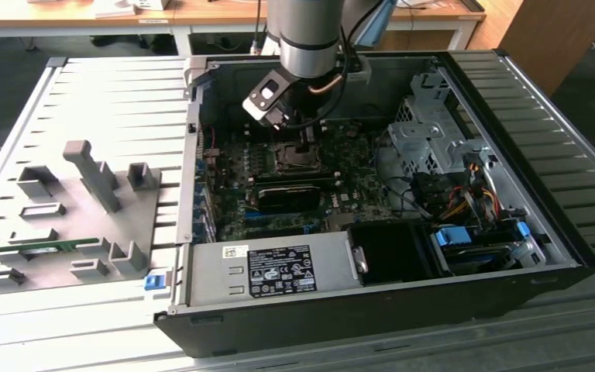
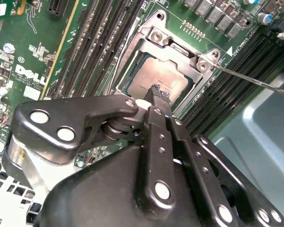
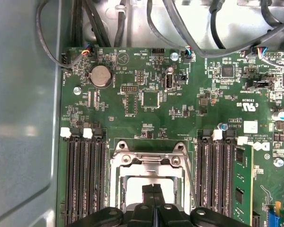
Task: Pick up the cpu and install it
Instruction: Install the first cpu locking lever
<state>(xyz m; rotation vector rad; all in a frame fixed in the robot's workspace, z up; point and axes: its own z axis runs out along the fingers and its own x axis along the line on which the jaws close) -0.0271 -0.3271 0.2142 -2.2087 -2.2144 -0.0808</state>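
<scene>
The cpu (image 2: 151,75) lies flat in the motherboard socket (image 2: 157,34), its silver-grey top facing up inside the metal frame. My gripper (image 2: 159,93) hangs just above the chip with its two black fingers pressed together and nothing between them. In the first wrist view the shut fingertips (image 3: 154,191) stand in front of the pale cpu (image 3: 132,189) within the socket frame (image 3: 151,158). The exterior view shows the gripper (image 1: 295,130) lowered into the open computer case over the socket (image 1: 300,157).
Black memory slots (image 3: 85,179) flank the socket, with a green memory stick (image 3: 241,184) seated in one. A thin metal lever (image 2: 255,80) sticks out beside the socket. Cables (image 1: 452,194) and drive bays fill the case's right. A grey fixture plate (image 1: 70,225) lies outside at the exterior view's left.
</scene>
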